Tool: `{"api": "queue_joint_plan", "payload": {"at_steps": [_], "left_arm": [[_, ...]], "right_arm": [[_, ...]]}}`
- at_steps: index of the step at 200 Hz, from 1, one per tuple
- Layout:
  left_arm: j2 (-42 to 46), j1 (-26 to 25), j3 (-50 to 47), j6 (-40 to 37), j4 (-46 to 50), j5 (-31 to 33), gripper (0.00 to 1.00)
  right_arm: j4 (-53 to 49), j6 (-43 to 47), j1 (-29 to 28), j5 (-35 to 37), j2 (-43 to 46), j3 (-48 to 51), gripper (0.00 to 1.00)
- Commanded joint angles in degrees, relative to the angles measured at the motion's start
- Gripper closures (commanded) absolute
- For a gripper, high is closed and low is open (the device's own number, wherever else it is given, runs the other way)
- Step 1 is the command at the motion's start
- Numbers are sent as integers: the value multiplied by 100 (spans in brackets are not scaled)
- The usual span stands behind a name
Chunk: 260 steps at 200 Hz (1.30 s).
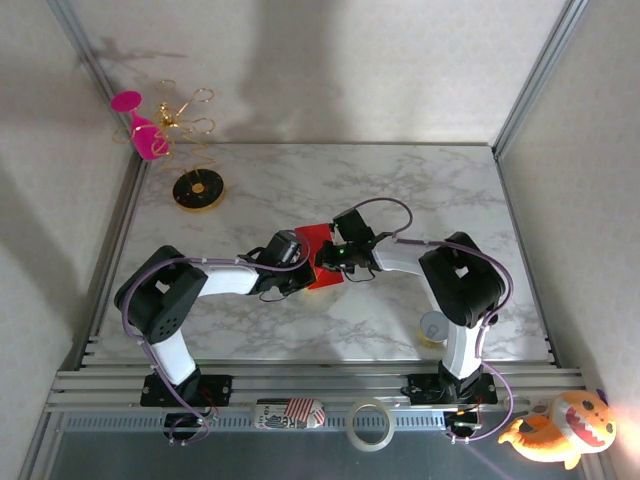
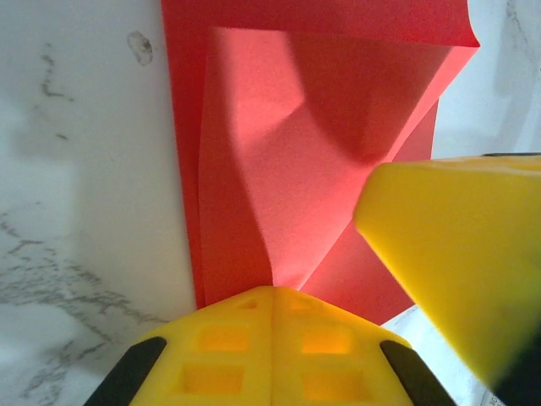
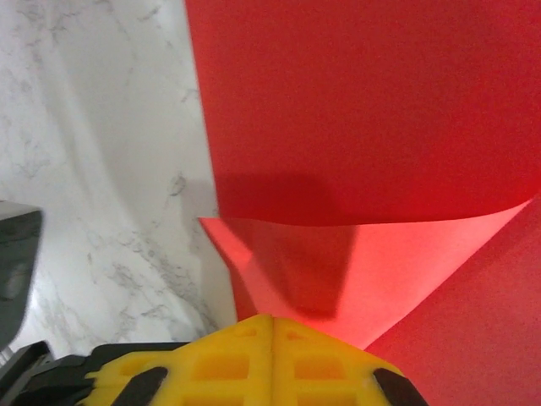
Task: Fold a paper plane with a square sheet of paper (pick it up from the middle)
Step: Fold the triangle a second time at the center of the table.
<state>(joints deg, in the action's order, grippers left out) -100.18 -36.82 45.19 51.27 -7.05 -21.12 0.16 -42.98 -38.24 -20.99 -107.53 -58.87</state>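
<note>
Left gripper and right gripper are each pinching the square sheet of paper; its length is running near-to-far between them.

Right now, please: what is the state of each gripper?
Left gripper: closed, pinching a raised fold of the red paper.
Right gripper: closed, pinching a lifted edge of the same red paper.
</note>
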Motion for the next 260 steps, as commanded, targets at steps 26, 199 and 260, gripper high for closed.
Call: {"api": "queue_joint_plan", "payload": {"at_steps": [26, 199, 260], "left_arm": [[65, 23, -111, -35, 375, 13, 93], [301, 52, -584, -397, 1026, -287, 95], [1110, 87, -133, -146, 620, -24, 92]], "right_arm": [[-368, 3, 1, 310, -335, -16, 96], [-585, -62, 1, 470, -401, -1, 97], [-571, -59, 11, 462, -379, 18, 97]]}}
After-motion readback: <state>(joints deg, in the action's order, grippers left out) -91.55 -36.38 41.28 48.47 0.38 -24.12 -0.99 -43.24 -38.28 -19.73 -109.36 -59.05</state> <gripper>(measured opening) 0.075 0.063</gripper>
